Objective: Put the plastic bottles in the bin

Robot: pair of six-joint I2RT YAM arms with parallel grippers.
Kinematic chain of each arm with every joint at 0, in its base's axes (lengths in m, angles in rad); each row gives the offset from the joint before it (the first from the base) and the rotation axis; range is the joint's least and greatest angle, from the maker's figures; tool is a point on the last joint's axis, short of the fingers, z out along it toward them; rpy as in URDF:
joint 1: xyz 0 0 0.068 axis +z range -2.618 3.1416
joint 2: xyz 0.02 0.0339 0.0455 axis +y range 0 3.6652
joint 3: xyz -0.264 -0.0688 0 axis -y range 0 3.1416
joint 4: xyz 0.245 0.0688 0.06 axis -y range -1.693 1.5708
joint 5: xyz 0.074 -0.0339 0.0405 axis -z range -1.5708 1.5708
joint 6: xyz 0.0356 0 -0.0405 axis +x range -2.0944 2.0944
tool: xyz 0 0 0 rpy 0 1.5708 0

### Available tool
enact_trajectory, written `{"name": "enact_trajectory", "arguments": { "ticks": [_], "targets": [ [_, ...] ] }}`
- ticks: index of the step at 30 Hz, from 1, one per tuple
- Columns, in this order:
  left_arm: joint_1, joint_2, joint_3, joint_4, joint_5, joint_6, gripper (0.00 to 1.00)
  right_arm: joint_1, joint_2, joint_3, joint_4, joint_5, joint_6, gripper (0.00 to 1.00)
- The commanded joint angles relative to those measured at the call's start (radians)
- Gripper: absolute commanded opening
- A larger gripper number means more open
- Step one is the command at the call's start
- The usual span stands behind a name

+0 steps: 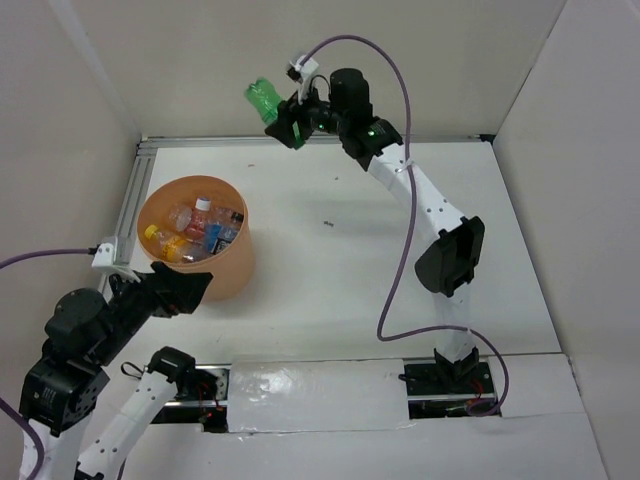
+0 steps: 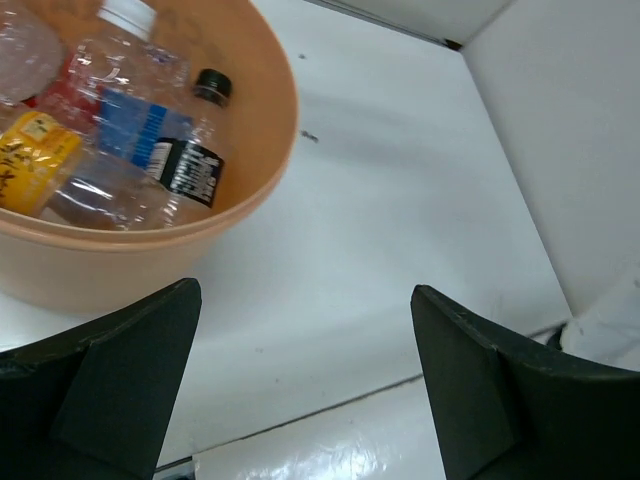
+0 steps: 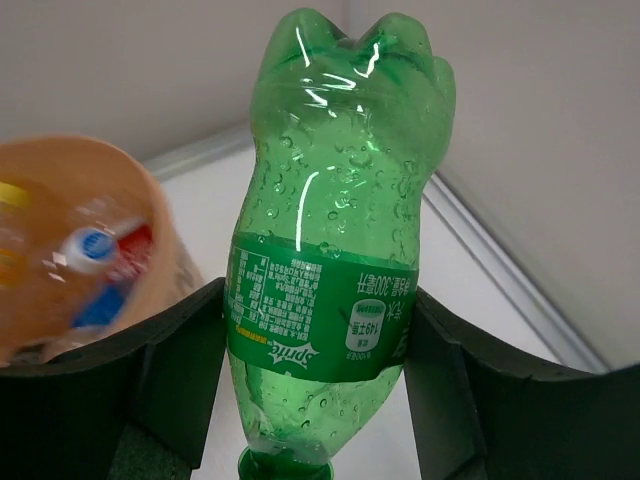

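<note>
Right jaws are clenched on the green bottle (image 3: 335, 300), pressing on either side of its label. The bottle's lobed base points away from the wrist and its neck sits down between the fingers. Seen from above, this bottle is held off the surface (image 1: 330, 290) at the upper middle of the frame, near the back wall. It is well apart from the bin (image 1: 228, 278) at centre left.

Left jaws are released and spread wide with nothing between them, hanging just beside the bin's near wall at the lower left.

Several plastic bottles (image 1: 195, 230) already lie inside the bin, and no loose bottle shows on the surface. The task looks nearly done: what seems left is to carry the green bottle over the rim and let it go.
</note>
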Motion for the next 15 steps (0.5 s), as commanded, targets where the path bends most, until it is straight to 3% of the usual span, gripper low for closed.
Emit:
{"name": "enact_trajectory", "arguments": {
  "ticks": [1, 8, 15],
  "targets": [
    [0.045, -0.057, 0.025, -0.037, 0.200, 0.074, 0.98, 0.065, 0.028, 0.140, -0.020, -0.218, 0.048, 0.01],
    [0.137, -0.152, 0.064, -0.193, 0.260, 0.106, 0.98, 0.175, 0.100, 0.207, 0.031, -0.347, 0.110, 0.06],
    [0.210, -0.212, 0.064, -0.264, 0.303, 0.074, 1.00, 0.261, 0.146, 0.173, 0.022, -0.376, 0.090, 0.18]
  ]
}}
